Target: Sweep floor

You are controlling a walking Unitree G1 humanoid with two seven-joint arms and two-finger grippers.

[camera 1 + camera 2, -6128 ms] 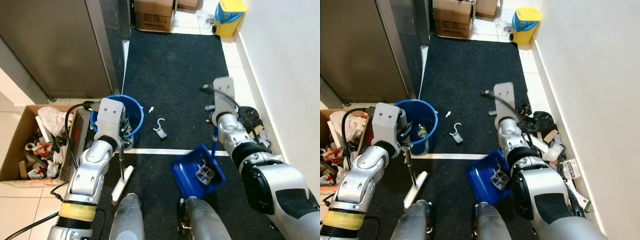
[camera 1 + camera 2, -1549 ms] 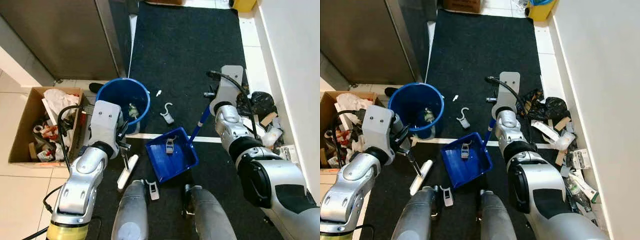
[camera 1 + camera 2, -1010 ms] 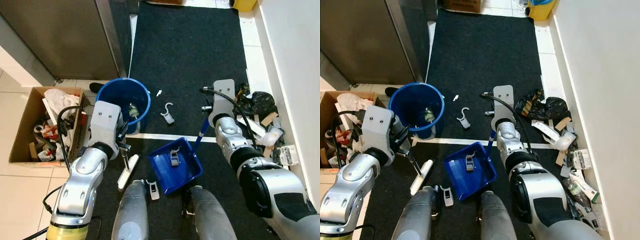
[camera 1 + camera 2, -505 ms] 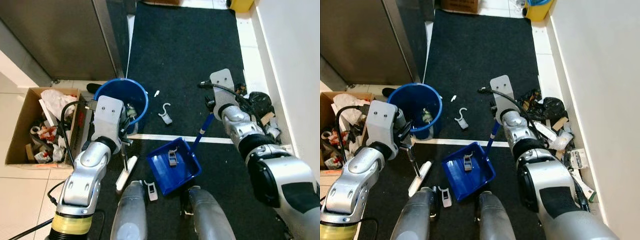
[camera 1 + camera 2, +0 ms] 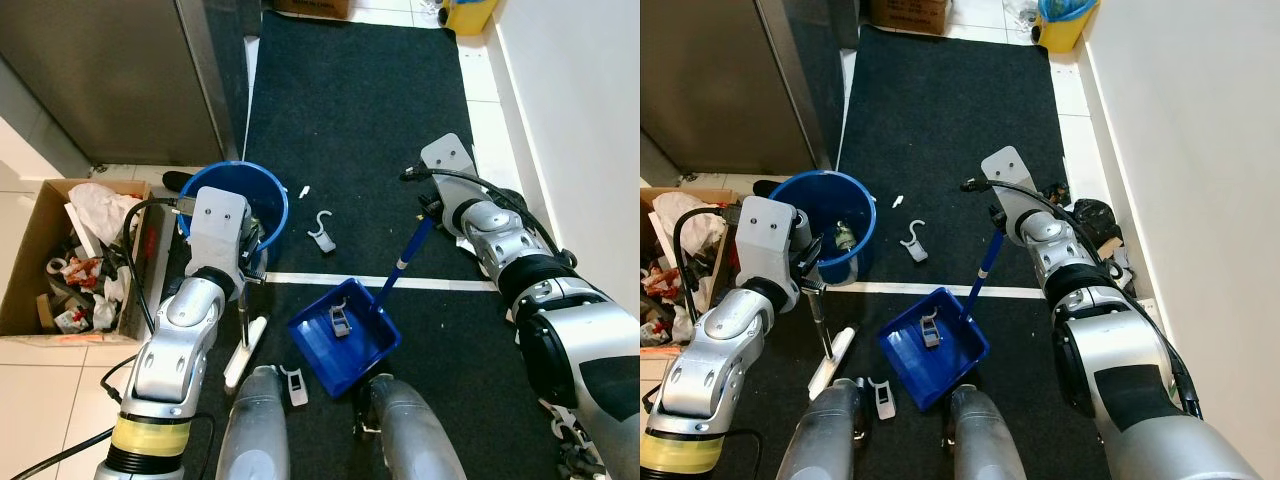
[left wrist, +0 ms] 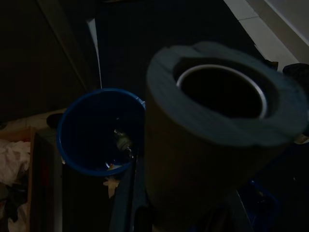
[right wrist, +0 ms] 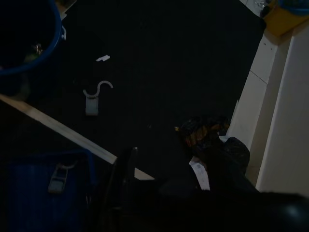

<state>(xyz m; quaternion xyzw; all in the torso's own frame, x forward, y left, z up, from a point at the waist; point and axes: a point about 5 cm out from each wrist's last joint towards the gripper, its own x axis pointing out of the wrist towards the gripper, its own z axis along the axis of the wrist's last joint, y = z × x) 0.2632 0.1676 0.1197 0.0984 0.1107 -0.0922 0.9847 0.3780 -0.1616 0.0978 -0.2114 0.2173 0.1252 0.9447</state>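
On the black mat at your feet: both tools are at work, one on each handle.

Left tool (image 5: pixel 243 272): your left tool sits beside the blue bucket, its fingers pinched around the top of the broom's thin metal shaft.

Broom (image 5: pixel 243 345): the shaft runs down from the left tool to a white brush head lying on the black mat (image 5: pixel 360 120), just beside your left leg.

Right tool (image 5: pixel 427 213): your right tool is clamped on the upper end of the dustpan handle, though the fingers are largely hidden behind the wrist, so the grip is probably firm rather than plainly seen.

Dustpan (image 5: pixel 345 325): the blue pan rests on the mat below and inboard of the right tool, between the two tools; its blue handle slopes up to the right tool.

In the pan: one small grey clip (image 5: pixel 337 321) lies in the blue tray.

Loose litter: a white hook-shaped clip (image 5: pixel 320 235) lies on the mat between the two tools, beyond the white line; a small white scrap (image 5: pixel 301 190) lies farther out, near the bucket; another grey clip (image 5: pixel 291 382) lies by your left leg, below the left tool.

Blue bucket (image 5: pixel 270 205): stands just beyond the left tool, with bits of rubbish inside.

Cardboard box (image 5: pixel 30 250): outboard of the left tool, full of crumpled waste.

Outboard of the right tool: dark bags and scraps (image 5: pixel 1095 225) along the white wall.
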